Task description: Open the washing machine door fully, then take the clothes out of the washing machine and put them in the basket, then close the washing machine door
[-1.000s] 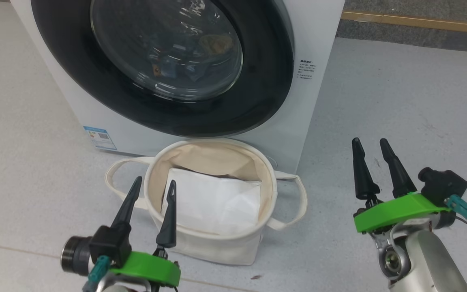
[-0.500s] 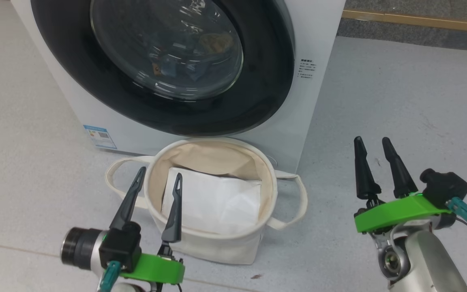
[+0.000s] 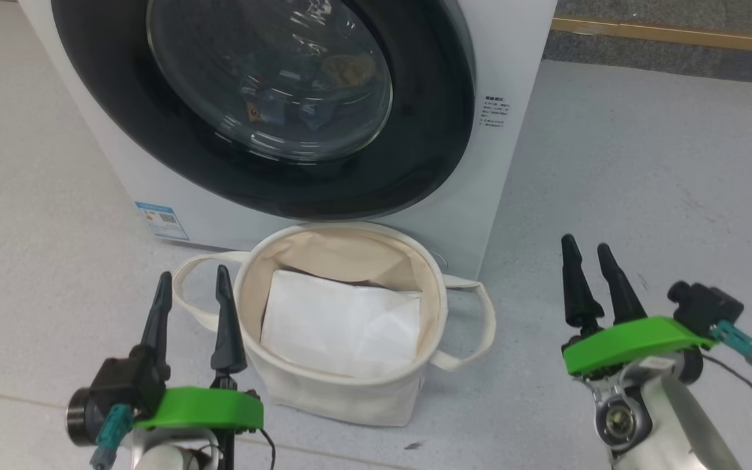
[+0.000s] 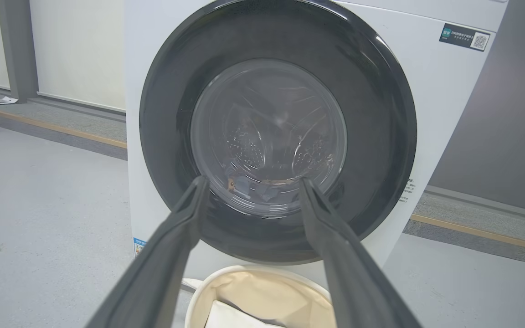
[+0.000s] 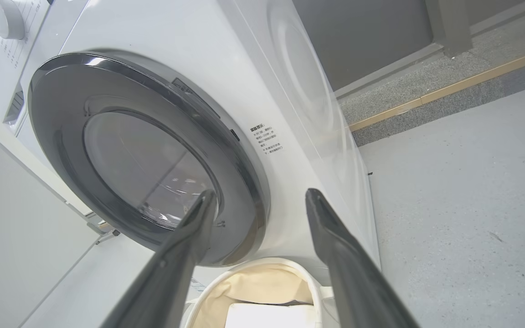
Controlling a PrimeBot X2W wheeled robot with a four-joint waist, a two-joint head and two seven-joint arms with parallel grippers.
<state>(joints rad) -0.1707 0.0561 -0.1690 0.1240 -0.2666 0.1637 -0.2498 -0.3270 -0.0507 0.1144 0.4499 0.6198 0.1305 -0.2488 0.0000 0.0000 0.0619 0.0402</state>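
The white washing machine (image 3: pixel 506 52) stands ahead with its black-rimmed round door (image 3: pixel 428 137) lying against its front. Through the glass, dim bits of blue and orange-brown clothes (image 3: pixel 343 70) show low in the drum, and again in the left wrist view as clothes (image 4: pixel 244 186). The cream basket (image 3: pixel 350 398) sits on the floor just before the machine. My left gripper (image 3: pixel 194 274) is open beside the basket's left handle, holding nothing. My right gripper (image 3: pixel 586 243) is open over bare floor right of the basket. The left gripper (image 4: pixel 253 180) faces the door (image 4: pixel 381 136); the right gripper (image 5: pixel 260 193) sees it (image 5: pixel 62 114) from the side.
A plain white folded sheet (image 3: pixel 343 323) lies inside the basket. Grey floor spreads on both sides of the machine. A wooden strip (image 3: pixel 676 32) and a darker rough floor band run along the back right. A blue label (image 3: pixel 160 220) marks the machine's lower left front.
My left gripper has swung left, from over the basket's rim to beside its left handle. The right gripper has sunk slightly. Both stay open.
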